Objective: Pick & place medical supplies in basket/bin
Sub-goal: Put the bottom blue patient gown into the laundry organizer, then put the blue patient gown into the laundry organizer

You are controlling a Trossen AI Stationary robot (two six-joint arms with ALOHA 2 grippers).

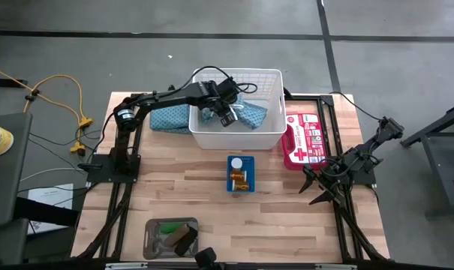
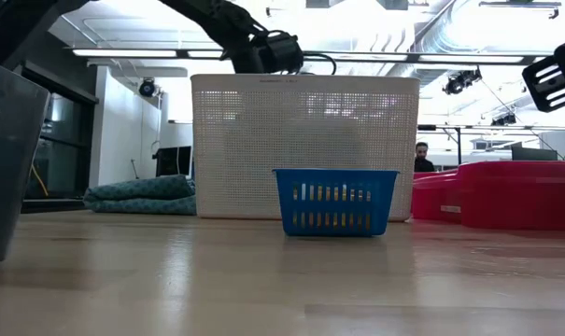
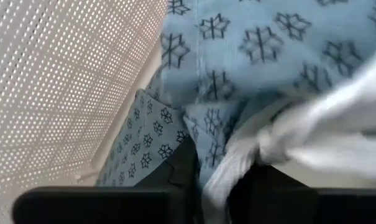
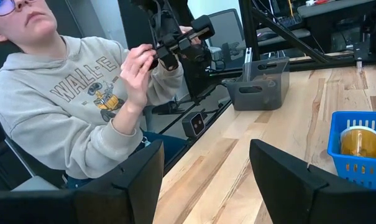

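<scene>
L gripper inside white basket, fingers pinched on patterned cloth. R gripper near counter's right edge, fingers spread, empty.

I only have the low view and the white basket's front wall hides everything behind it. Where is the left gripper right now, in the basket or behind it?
Observer: In the high view, the left gripper is within the white basket's walls, directly over a teal cloth that lies in it.
Operator: Is the right gripper carrying anything?
Observer: No. In its wrist view, the right gripper is open and empty, by the table's right edge.
Operator: What's inside the small blue basket?
Observer: From above, the blue basket holds a white disc and an orange vial.
</scene>
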